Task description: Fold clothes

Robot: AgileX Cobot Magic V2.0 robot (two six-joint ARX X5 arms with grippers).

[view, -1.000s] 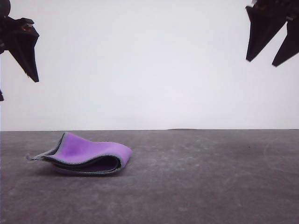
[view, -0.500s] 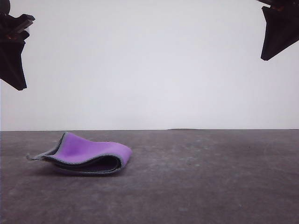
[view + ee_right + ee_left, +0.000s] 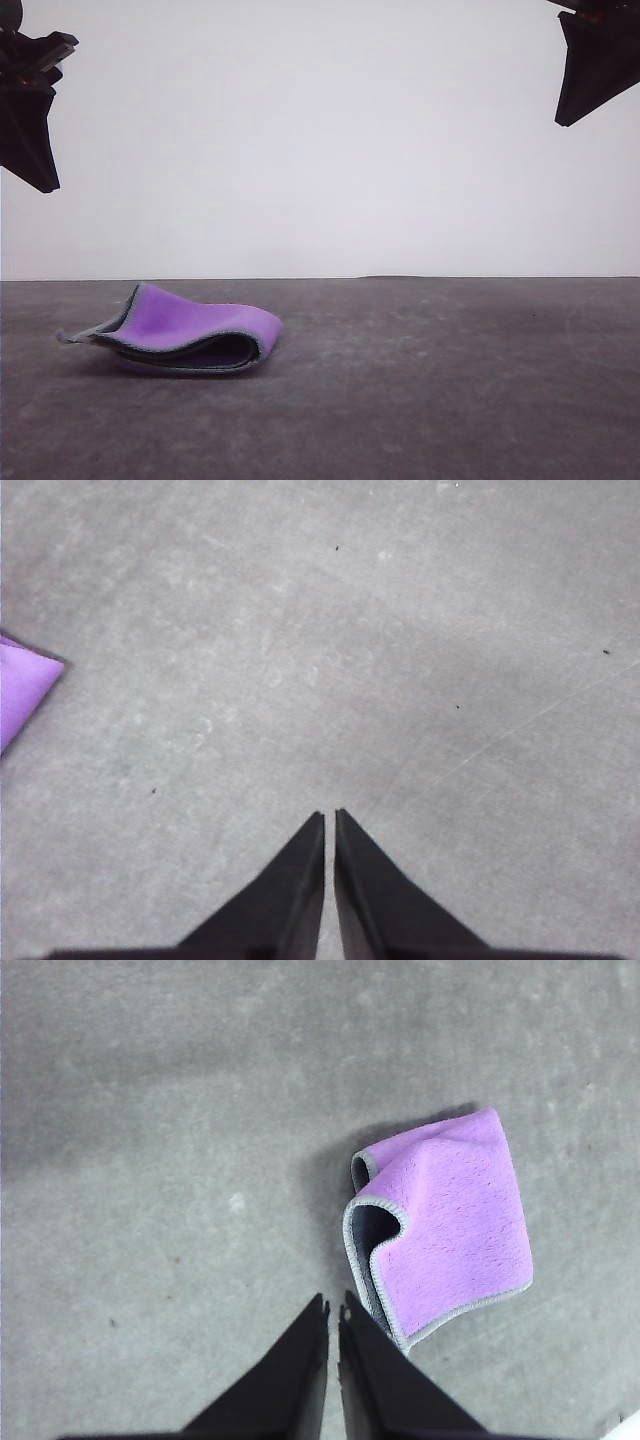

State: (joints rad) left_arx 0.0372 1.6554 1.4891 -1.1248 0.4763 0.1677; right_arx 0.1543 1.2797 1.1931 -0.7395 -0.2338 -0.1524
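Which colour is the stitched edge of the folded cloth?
Light grey, clearest in the left wrist view on the cloth.

Bright, even light; the white wall (image 3: 320, 140) nearly blows out. A soft shadow hugs the cloth (image 3: 450, 1225) on the table (image 3: 450, 380). Everything is sharp.

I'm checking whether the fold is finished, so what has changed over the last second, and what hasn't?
Both grippers closed, while the arms barely moved. The left end effector stayed at the front view's left edge, the right end effector toward the top right corner; both are shut and hold nothing. Nearly all of that happened early; since then almost nothing shifted. The cloth stayed folded over, purple face out, on the grey table.
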